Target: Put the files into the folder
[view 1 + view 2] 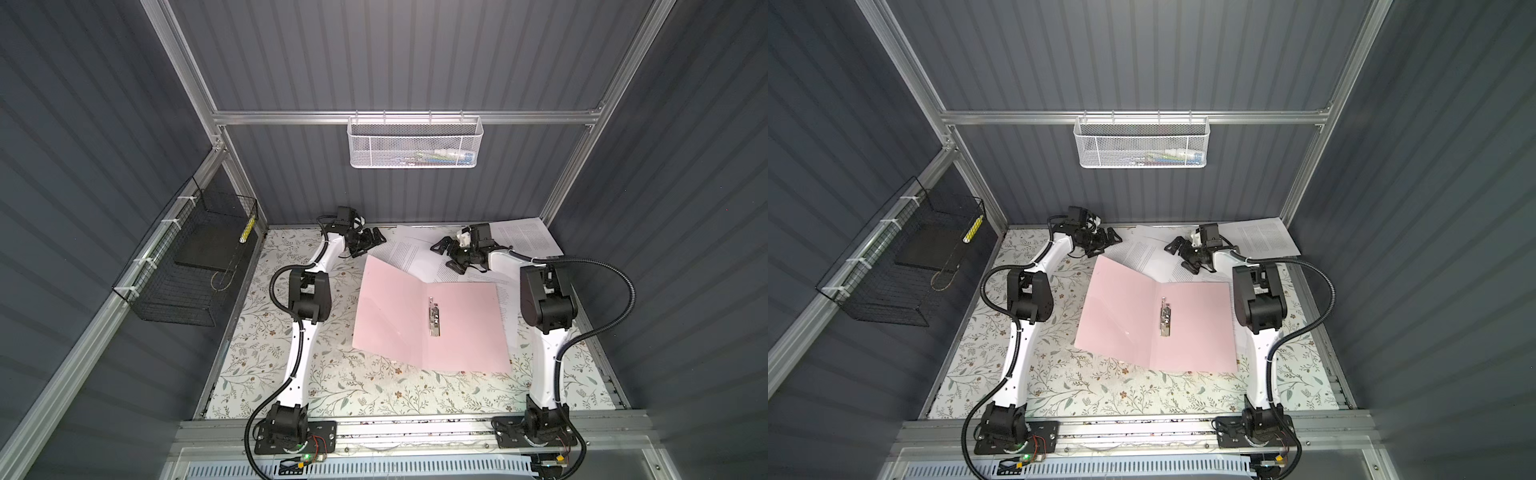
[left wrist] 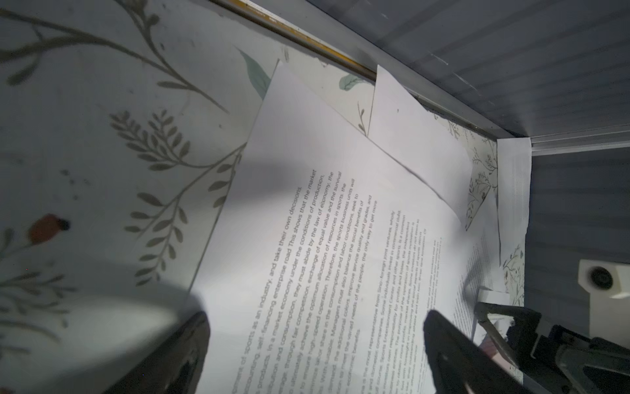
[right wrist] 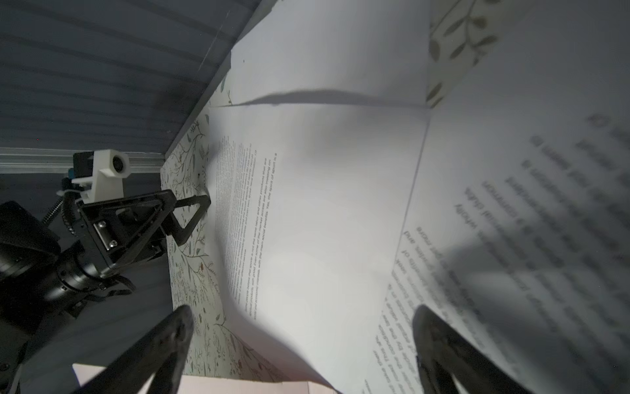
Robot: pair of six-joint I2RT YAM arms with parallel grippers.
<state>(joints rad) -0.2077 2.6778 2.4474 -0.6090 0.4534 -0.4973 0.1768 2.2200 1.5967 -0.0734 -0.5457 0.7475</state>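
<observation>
Left fingers (image 2: pixel 177 354) and right fingers (image 3: pixel 160 348) both stand spread wide with nothing between them. No sheet is filed yet, as far as visible: the folder (image 1: pixel 386 307) lies open and empty in the middle of the surface (image 1: pixel 332 386) with its metal clip (image 1: pixel 434 318) bare. The files (image 1: pixel 409 253) lie loose and overlapping at its 12 to 1 o'clock, one sheet apparently under its 3 o'clock side. In both top views the left fingers sit at the sheets' 9 o'clock edge and the right fingers above their middle; contact cannot be told.

White arms (image 1: pixel 302 345), black joints (image 1: pixel 309 295), ribbed cables (image 1: pixel 633 296)
</observation>
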